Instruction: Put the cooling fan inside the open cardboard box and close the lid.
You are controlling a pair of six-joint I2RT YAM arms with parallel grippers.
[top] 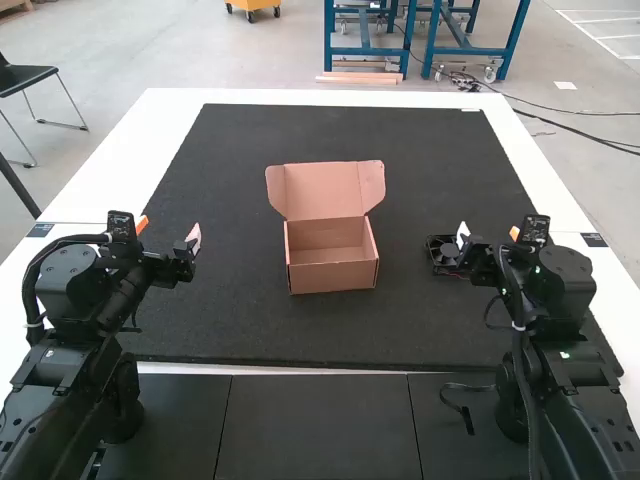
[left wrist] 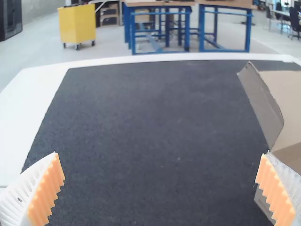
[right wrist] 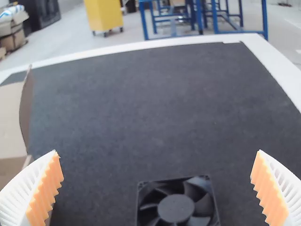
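Note:
An open cardboard box point(top: 331, 254) stands in the middle of the black mat, its lid point(top: 324, 188) tilted up at the far side. Its side and flap point(left wrist: 275, 106) show in the left wrist view; its edge point(right wrist: 14, 122) shows in the right wrist view. A black square cooling fan point(top: 446, 254) lies flat on the mat right of the box, seen close as the fan point(right wrist: 178, 203). My right gripper point(top: 469, 247) is open and sits well above and behind the fan, nothing between its fingers point(right wrist: 40, 193). My left gripper point(top: 188, 247) is open, left of the box, fingers point(left wrist: 40, 190) spread wide.
The black mat point(top: 230, 180) covers most of the white table point(top: 120, 150). Bare mat lies between the left gripper and the box and beyond the box to the table's far edge.

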